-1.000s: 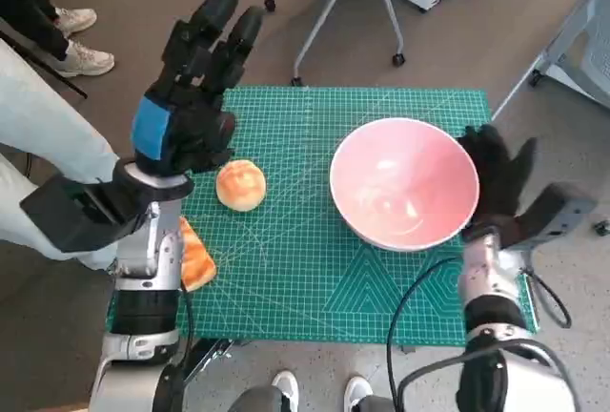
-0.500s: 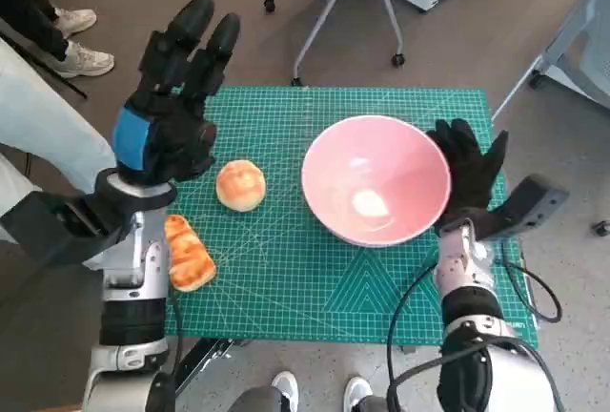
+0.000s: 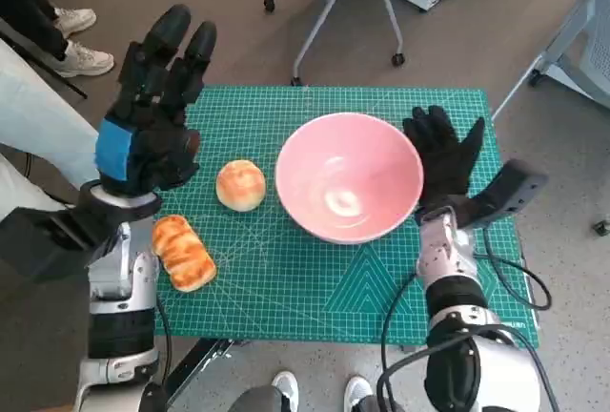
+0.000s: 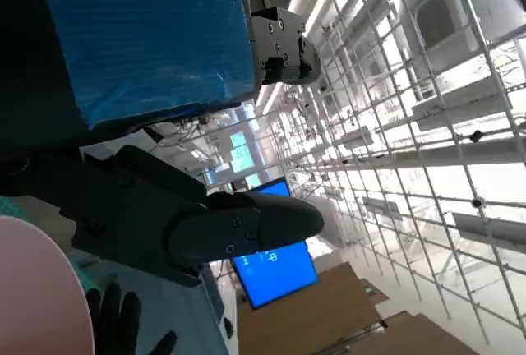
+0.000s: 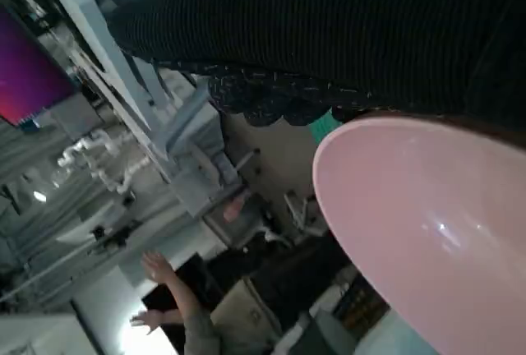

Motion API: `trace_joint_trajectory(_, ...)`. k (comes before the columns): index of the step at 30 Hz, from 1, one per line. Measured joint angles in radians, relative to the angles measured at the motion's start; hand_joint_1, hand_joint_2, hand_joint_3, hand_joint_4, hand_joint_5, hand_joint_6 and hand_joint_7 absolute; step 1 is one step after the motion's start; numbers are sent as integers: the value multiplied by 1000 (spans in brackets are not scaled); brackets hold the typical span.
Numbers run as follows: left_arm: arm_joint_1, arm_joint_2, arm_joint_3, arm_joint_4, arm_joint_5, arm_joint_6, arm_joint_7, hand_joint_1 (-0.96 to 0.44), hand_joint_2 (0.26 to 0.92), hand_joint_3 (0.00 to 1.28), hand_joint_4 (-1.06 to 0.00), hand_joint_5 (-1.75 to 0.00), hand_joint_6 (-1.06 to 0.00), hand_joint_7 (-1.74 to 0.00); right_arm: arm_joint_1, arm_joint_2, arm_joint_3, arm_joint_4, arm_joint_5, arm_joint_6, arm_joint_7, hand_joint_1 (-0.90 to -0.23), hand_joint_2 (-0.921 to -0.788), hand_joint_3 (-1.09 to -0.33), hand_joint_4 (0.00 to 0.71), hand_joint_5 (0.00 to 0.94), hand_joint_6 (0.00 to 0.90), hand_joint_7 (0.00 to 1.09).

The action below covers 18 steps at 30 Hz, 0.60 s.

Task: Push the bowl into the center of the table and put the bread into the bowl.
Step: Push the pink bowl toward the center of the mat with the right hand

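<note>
The pink bowl (image 3: 349, 176) stands near the middle of the green cutting mat (image 3: 286, 269), empty. My right hand (image 3: 443, 156) in its black glove presses flat against the bowl's right rim, fingers spread; the right wrist view shows the bowl (image 5: 427, 232) right under the glove. A round bun (image 3: 240, 185) lies just left of the bowl. A longer glazed bread (image 3: 183, 252) lies at the mat's left edge. My left hand (image 3: 151, 112) is raised above the mat's left side, fingers extended, holding nothing. The bowl's rim (image 4: 37, 297) shows in the left wrist view.
An office chair base (image 3: 329, 11) stands beyond the table's far edge. A person's legs and white shoes (image 3: 71, 45) are at the left. A person (image 5: 177, 314) with raised hands shows in the right wrist view. A metal rack leg (image 3: 562, 50) stands at the right.
My right hand has pushed the bowl leftward toward the mat's middle, close to the round bun. My left hand has drifted left and back, uncovering the longer bread.
</note>
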<state>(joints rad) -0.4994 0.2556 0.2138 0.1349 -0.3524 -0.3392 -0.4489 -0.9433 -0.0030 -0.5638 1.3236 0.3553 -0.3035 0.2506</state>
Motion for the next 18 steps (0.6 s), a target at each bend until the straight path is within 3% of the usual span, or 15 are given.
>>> trace_joint_trajectory(6, 13, 0, 0, -20, -1, 18, 19, -741, 921, 508, -119, -2, 1, -369, -12, 11, -3, 1, 0, 10, 2, -611, -921, -788, 162, 3, 271, 132)
trace_joint_trajectory(12, 23, -2, -2, -38, 0, 18, 30, -742, 921, 508, -119, -1, 1, -355, -17, -1, 13, -2, -12, -2, 13, -612, -921, -797, 153, 0, 273, 128)
trace_joint_trajectory(18, 23, -2, -2, -38, 0, 17, 30, -741, 921, 510, -118, -1, 1, -349, -20, -35, 74, -18, -70, -91, 34, -614, -921, -803, 149, 0, 274, 128)
